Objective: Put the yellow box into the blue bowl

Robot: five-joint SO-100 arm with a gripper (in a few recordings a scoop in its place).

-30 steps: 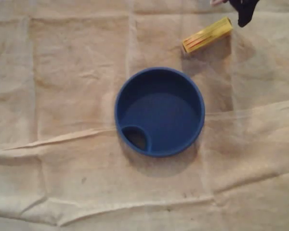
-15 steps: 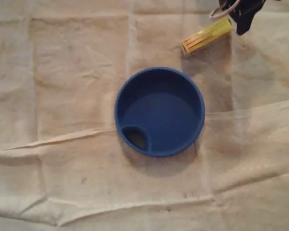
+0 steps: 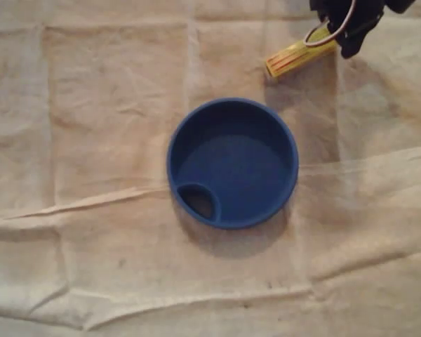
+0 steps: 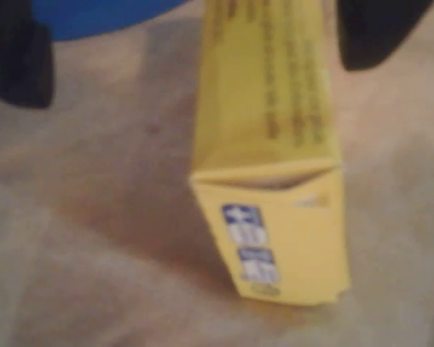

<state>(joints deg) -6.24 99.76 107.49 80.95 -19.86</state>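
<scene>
The yellow box (image 3: 295,55) lies flat on the cloth, up and to the right of the blue bowl (image 3: 238,168) in the overhead view. My black gripper (image 3: 335,31) hangs over the box's right end, open. In the wrist view the yellow box (image 4: 275,181) runs lengthwise between the two dark fingers (image 4: 18,61), its flap end nearest the camera. The right finger sits close beside the box and the left one stands well off it. A slice of the blue bowl (image 4: 101,14) shows at the top edge. The bowl holds nothing.
A wrinkled beige cloth (image 3: 91,105) covers the whole table, with raised folds crossing below the bowl. The bowl has a small inner pocket (image 3: 196,201) at its lower left. A white cable loop (image 3: 316,35) hangs by the gripper.
The gripper has come in from the top right edge and moved left and down over the box's right end. The box and the bowl have stayed put.
</scene>
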